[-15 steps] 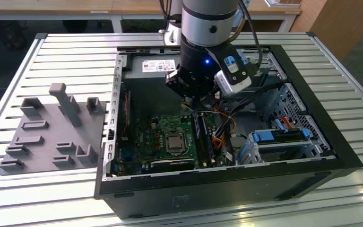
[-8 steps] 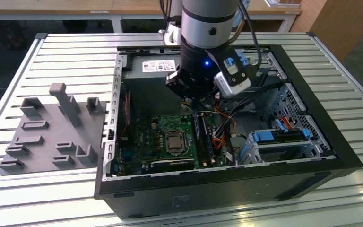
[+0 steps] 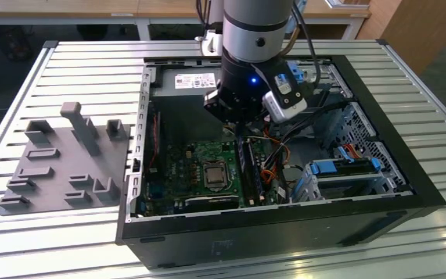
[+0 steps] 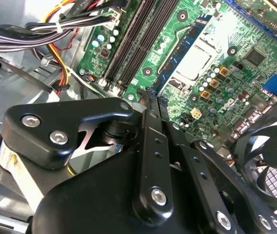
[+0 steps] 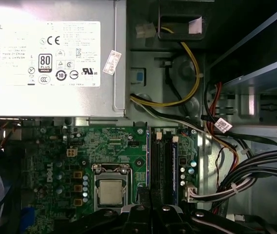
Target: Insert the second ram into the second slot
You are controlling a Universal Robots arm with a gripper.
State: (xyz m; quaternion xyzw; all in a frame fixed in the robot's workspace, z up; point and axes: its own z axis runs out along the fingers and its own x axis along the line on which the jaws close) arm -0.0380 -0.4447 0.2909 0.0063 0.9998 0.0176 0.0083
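Observation:
My gripper [image 3: 234, 123] hangs inside the open computer case, over the back end of the memory slots [image 3: 248, 171]. Its fingers [image 4: 148, 141] stand close together, shut on a thin dark-blue stick, the second ram [image 4: 148, 93], seen edge-on with only its tip showing past them. In the first wrist view that tip [image 5: 141, 191] lies just beside the row of black slots [image 5: 159, 170]. A bluish stick [image 5: 174, 170] sits in the slot farthest from the processor socket [image 5: 110, 191]. The slots [image 4: 133, 44] beside it look bare.
The green motherboard [image 3: 184, 168] lies on the case floor, with a silver power supply [image 5: 46, 58] behind it. Cable bundles [image 5: 255, 170] run beside the slots. A fan [image 4: 270, 161] and light-blue drive latches [image 3: 347, 167] stand nearby. A grey fixture [image 3: 60, 163] rests outside, at the exterior view's left.

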